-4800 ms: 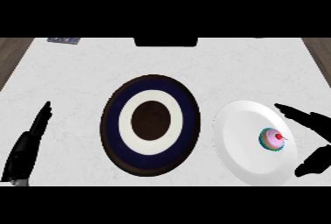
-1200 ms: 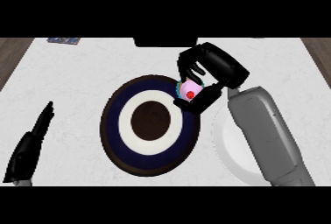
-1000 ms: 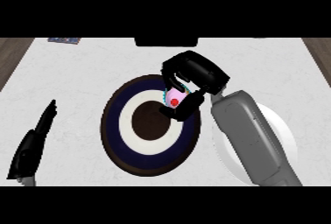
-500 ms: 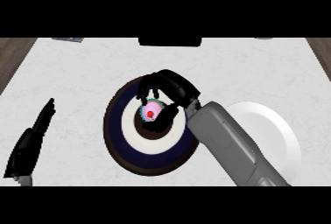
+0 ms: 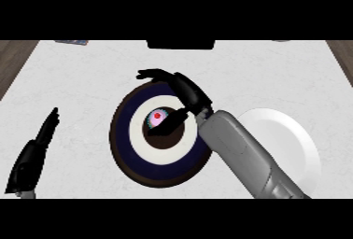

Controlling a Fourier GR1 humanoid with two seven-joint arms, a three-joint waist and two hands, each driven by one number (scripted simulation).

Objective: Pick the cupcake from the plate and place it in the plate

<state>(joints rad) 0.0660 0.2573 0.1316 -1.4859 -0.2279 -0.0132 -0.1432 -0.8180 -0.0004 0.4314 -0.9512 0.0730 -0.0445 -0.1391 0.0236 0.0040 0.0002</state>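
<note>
The cupcake (image 5: pixel 157 116), pink frosting with a red dot on top, sits in the dark middle of the navy and white ringed plate (image 5: pixel 127 154). My right hand (image 5: pixel 187 94) hovers over that plate's far right part. Its fingers (image 5: pixel 150 73) stretch out to the left, well away from the cupcake. The thumb (image 5: pixel 170 124) lies just beside the cupcake on its right. The hand is open. The plain white plate (image 5: pixel 293 137) at the right holds nothing and is partly hidden by my right forearm. My left hand (image 5: pixel 33 151) rests open at the left edge.
A dark box-like object (image 5: pixel 180 44) stands at the counter's far edge, with a small bluish item (image 5: pixel 72 42) at the far left corner. The counter's side edges show at the upper left and upper right.
My right hand brought the cupcake from the plain white plate to the ringed plate's middle. Its fingers have since spread away from the cupcake, which now sits on the plate.
</note>
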